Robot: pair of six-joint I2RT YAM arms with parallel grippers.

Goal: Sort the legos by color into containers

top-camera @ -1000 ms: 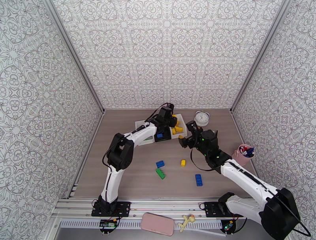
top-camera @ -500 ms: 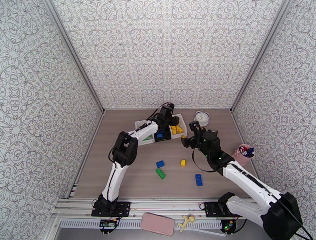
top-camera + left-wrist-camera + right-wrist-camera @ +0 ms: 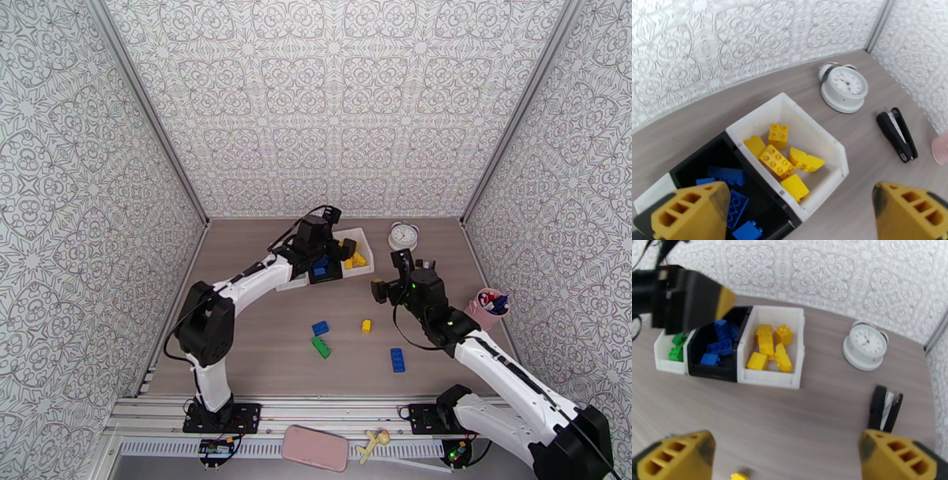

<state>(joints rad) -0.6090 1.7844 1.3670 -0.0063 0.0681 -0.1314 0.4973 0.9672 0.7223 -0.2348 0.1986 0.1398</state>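
Hovering left gripper [image 3: 800, 213]: jaws wide, empty, over the black bin [image 3: 691, 169]
Right gripper [image 3: 790, 457]: jaws wide, empty, 4 o'clock of bins
Yellow legos [image 3: 780, 158]: inside white bin [image 3: 829, 146], 3 o'clock of black bin
Loose legos [image 3: 320, 327]: four on table [image 3: 261, 347], 6 o'clock of bins

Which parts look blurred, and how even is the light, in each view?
Top external: sharp throughout, light even, only faint shadows on the table. Left wrist: the left fingertips at the bottom edge are soft, the yellow legos crisp. Right wrist: the right fingertips are soft, the clock sharper.
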